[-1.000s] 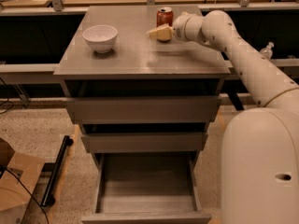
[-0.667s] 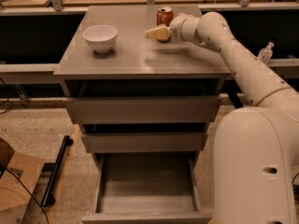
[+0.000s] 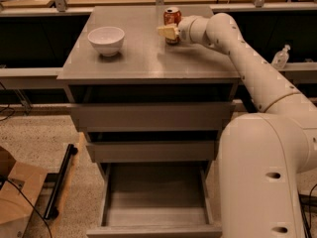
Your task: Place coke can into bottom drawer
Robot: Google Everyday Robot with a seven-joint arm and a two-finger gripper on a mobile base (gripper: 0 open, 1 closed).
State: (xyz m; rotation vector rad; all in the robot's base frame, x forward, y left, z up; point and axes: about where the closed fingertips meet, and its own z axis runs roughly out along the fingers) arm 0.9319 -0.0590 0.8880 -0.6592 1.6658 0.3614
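- Coke can [image 3: 172, 17]: a small red cylinder with a silver top, standing upright on the cabinet top [image 3: 148, 63] about midway between the near and far edges and right of the middle. None of the writing on its side can be read.
- Gripper [image 3: 168, 32]: pale yellowish, at the lower front of the can and covering part of it. Whether it clasps the can or only rests against it cannot be told.
- Arm [image 3: 247, 63]: smooth cream-white rounded segments, reaching in over the right edge of the top from the bulky white base [image 3: 262, 182] beside the cabinet's right side.
- White bowl [image 3: 106, 39]: glossy, round and wider than the can, near the middle of the left edge and well apart from the can.
- Bottom drawer [image 3: 156, 217]: pulled out below the near edge, a plain grey box with flat walls.
- Top drawer [image 3: 151, 117] and middle drawer [image 3: 151, 151]: flat matte grey fronts, each a little proud of the carcass, the upper one wider.
- Cardboard box [image 3: 17, 197]: brown, on the speckled floor left of the cabinet, with a black bar [image 3: 60, 182] lying between them.
- Clear pump bottle [image 3: 281, 57]: beyond the right edge, behind the arm.
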